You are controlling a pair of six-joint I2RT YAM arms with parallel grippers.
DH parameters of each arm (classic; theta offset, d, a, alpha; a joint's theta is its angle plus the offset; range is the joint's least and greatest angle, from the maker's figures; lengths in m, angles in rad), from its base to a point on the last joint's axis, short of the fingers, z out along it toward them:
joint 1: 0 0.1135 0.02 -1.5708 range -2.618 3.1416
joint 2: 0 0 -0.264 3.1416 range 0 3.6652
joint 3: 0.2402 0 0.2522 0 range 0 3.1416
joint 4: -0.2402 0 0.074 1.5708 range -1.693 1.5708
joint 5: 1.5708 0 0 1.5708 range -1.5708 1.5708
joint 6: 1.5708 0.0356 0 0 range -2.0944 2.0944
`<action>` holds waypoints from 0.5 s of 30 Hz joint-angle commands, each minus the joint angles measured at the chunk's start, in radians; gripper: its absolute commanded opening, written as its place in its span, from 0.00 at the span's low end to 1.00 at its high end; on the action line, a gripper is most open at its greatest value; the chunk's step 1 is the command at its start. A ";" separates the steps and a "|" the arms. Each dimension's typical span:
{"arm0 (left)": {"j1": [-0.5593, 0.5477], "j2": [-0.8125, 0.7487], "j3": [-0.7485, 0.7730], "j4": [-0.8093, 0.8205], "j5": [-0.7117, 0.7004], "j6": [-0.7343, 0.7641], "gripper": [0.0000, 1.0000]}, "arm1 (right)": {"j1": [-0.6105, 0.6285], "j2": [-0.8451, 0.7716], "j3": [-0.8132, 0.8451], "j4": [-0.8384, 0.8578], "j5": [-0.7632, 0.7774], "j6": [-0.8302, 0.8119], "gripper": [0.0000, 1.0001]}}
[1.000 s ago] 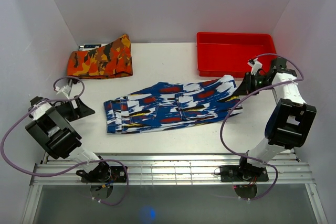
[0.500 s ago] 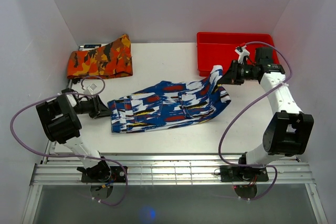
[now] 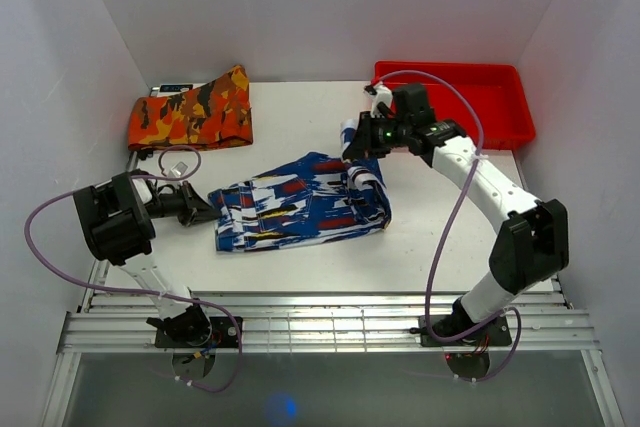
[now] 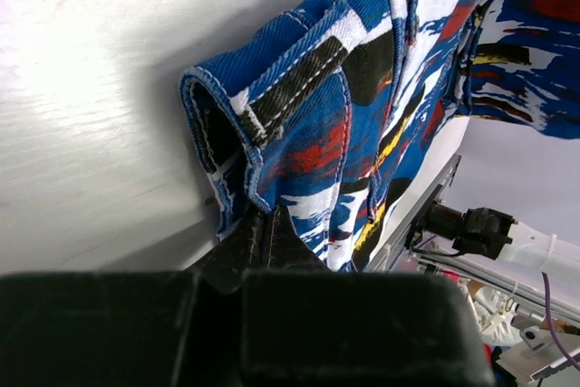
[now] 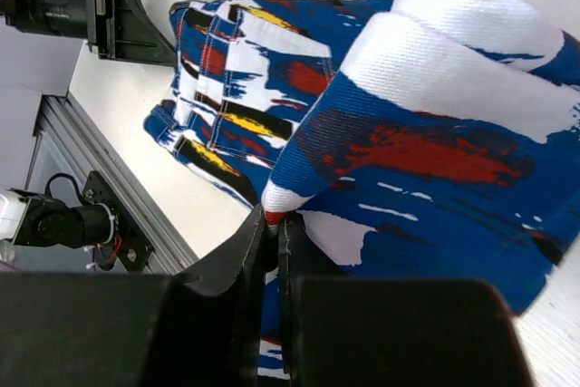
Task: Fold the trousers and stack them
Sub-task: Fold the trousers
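While the trousers [image 3: 300, 209] lay mid-table, the fold looked only half made. The right gripper [image 3: 357, 139], clamped on the leg ends, held them lifted above the trousers' right part, not yet laid over toward the waist. At the trousers' left end, the left gripper [image 3: 205, 209] pinched the waistband. Flattening and stacking remained. Far left of the trousers sat a folded orange camouflage garment [image 3: 190, 112], probably the stack. A red bin [image 3: 500, 97] stood far right. Neither lay in the fold's path.
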 commanded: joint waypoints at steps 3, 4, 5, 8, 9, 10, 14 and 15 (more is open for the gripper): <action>-0.041 -0.026 -0.034 0.074 0.081 -0.083 0.00 | 0.170 0.110 0.149 0.075 0.121 0.034 0.08; -0.044 -0.029 -0.044 0.083 0.082 -0.090 0.00 | 0.190 0.124 0.164 0.073 0.130 0.033 0.08; -0.047 -0.034 -0.053 0.092 0.084 -0.098 0.00 | 0.207 0.139 0.192 0.073 0.150 0.036 0.08; -0.050 -0.039 -0.074 0.120 0.084 -0.110 0.00 | 0.276 0.194 0.239 0.088 0.176 0.060 0.08; -0.050 -0.040 -0.079 0.140 0.082 -0.139 0.00 | 0.302 0.208 0.252 0.095 0.176 0.068 0.08; -0.050 -0.045 -0.088 0.151 0.082 -0.149 0.00 | 0.314 0.243 0.268 0.099 0.175 0.074 0.08; -0.056 -0.045 -0.105 0.185 0.092 -0.187 0.00 | 0.373 0.338 0.359 0.085 0.187 0.082 0.08; -0.058 -0.046 -0.108 0.198 0.092 -0.193 0.00 | 0.393 0.351 0.368 0.090 0.185 0.084 0.08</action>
